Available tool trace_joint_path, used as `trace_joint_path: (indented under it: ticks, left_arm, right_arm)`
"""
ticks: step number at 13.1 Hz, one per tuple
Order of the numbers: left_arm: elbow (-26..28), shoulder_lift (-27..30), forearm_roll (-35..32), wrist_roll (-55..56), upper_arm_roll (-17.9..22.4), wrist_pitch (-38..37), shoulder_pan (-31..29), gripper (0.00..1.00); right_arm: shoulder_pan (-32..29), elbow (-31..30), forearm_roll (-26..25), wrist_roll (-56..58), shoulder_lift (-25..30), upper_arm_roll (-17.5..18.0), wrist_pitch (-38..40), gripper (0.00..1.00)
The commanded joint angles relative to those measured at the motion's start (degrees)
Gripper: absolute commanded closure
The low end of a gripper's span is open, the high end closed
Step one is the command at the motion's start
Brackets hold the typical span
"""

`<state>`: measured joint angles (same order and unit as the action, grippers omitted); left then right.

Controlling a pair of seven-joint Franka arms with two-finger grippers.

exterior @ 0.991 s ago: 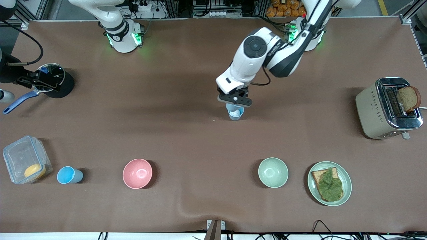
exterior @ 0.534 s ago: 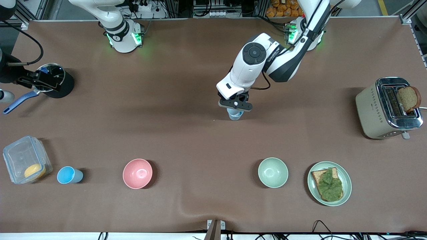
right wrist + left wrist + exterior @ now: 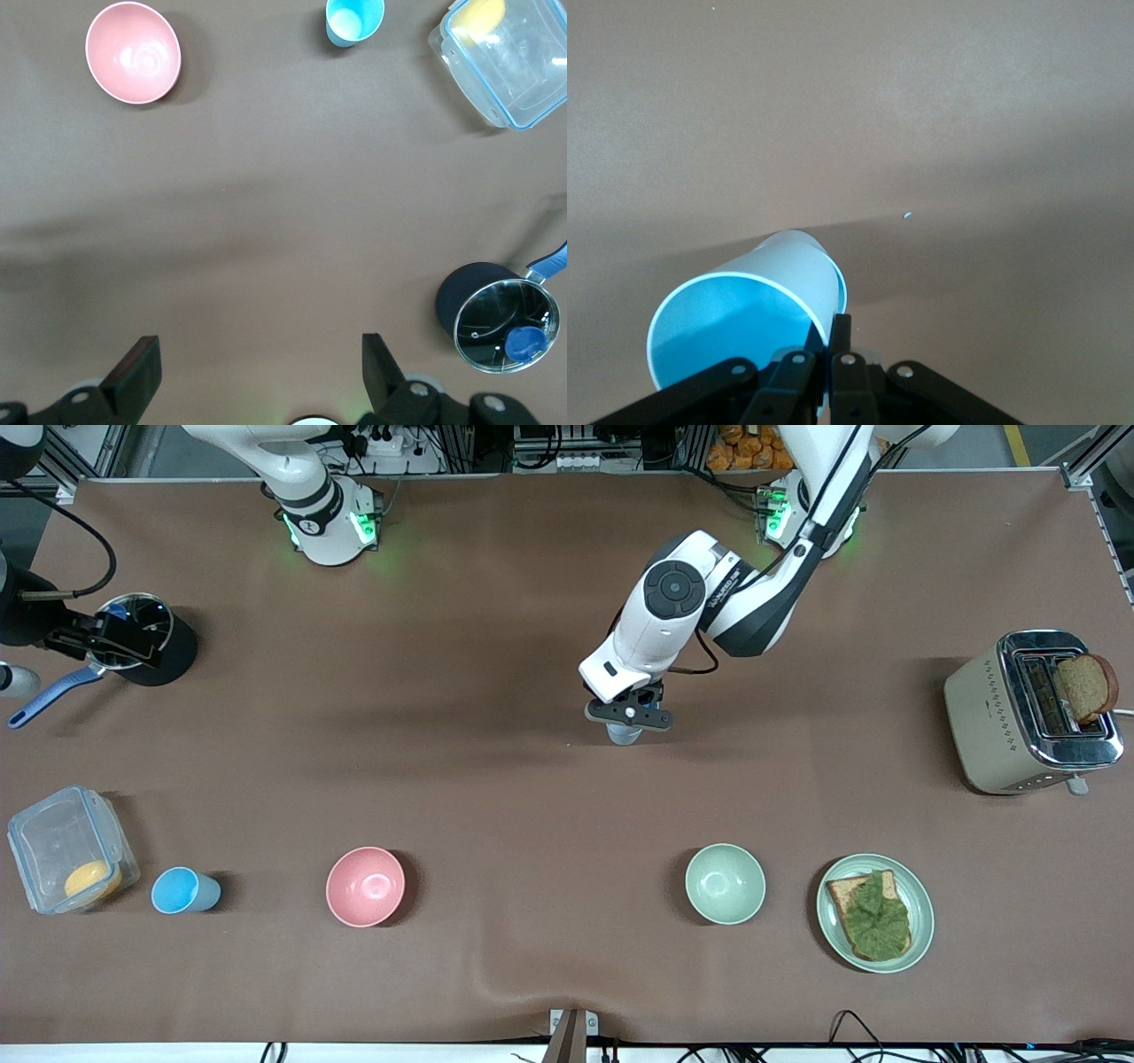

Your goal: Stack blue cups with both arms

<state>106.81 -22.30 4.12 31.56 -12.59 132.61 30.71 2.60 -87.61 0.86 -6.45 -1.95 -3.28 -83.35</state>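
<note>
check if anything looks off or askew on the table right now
Nothing spilled or damaged. Two small oddities: the bread slice sits tilted, sticking out of the toaster, and the brown table cover has a ridge at the edge nearest the front camera. All three blue cups look intact.

The front view looks down from high across the table (image 3: 496, 779), facing the two arm bases along its top edge, and takes in the whole tabletop. The left wrist view sits very close above two nested blue cups (image 3: 744, 310), showing little but them and bare tabletop. The right wrist view looks down from high up and shares with the front view the pink bowl (image 3: 133, 52), the third blue cup (image 3: 353, 20), the clear container (image 3: 505, 55) and the black pot (image 3: 500, 323).
</note>
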Motion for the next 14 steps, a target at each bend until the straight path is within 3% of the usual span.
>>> trace_joint_path:
  ticks: [1, 4, 5, 6, 7, 11, 14]
  left_arm:
    - [-0.3, 0.0, -1.5, 1.7, -0.1, 0.4, 0.1, 0.88]
    - [-0.3, -0.5, -1.5, 1.8, -0.1, 0.4, 0.1, 0.58]
    - [0.0, -0.5, -1.5, 1.8, -0.1, 0.4, 0.1, 0.55]
    - [0.0, -0.4, -1.5, 1.8, -0.1, 0.4, 0.0, 0.38]
    - [0.0, 0.3, -1.5, 1.6, -0.1, 0.4, -0.5, 0.00]
    - [3.0, 10.0, -1.6, 0.4, -0.1, 0.3, -10.0, 0.00]
    - [7.6, 23.4, -1.4, 0.3, -0.2, -0.1, -23.6, 0.00]
  right_arm:
    - [-0.8, 0.9, -0.9, -0.1, -0.3, 0.7, 0.5, 0.00]
    - [-0.8, 0.9, -0.9, 0.0, -0.4, 0.7, 0.5, 0.00]
    - [-0.8, 0.9, -0.9, -0.1, -0.3, 0.7, 0.5, 0.00]
    - [-0.8, 0.9, -0.9, -0.1, -0.3, 0.7, 0.5, 0.00]
    - [-0.8, 0.9, -0.9, -0.1, -0.3, 0.7, 0.5, 0.00]
    - [-0.7, 0.9, -0.9, -0.1, -0.3, 0.7, 0.5, 0.00]
    - [-0.8, 0.9, -0.9, -0.1, -0.3, 0.7, 0.5, 0.00]
